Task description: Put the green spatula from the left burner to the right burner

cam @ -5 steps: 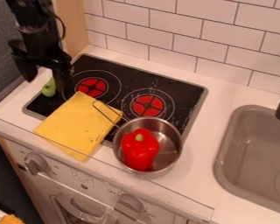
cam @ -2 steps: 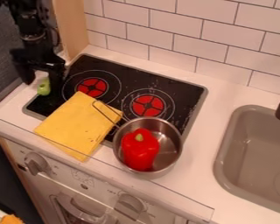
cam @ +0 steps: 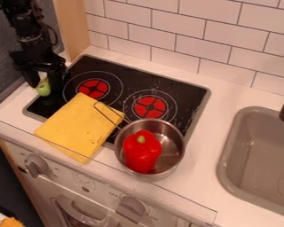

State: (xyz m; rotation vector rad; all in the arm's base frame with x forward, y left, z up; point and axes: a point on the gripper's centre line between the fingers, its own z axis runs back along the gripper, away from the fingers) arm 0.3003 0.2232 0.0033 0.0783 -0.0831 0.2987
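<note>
My gripper [cam: 45, 82] and the green spatula [cam: 43, 89], at the stove's left edge, have shifted slightly left (grasped or free, I cannot tell); transfer probably lies ahead. Best room to travel: behind the yellow cloth [cam: 79, 127], keeping off the pot [cam: 175, 153] before the right burner [cam: 150, 107].

I can't read any words or numbers from where I sit. On the white panel [cam: 101, 189], in the lower left of the frame, I make out a faint drawing [cam: 83, 178] between the left knob [cam: 36, 166] and the right knob [cam: 131, 209], and a tiny mark [cam: 113, 193] just above the right knob, both too small for me to tell.
</note>
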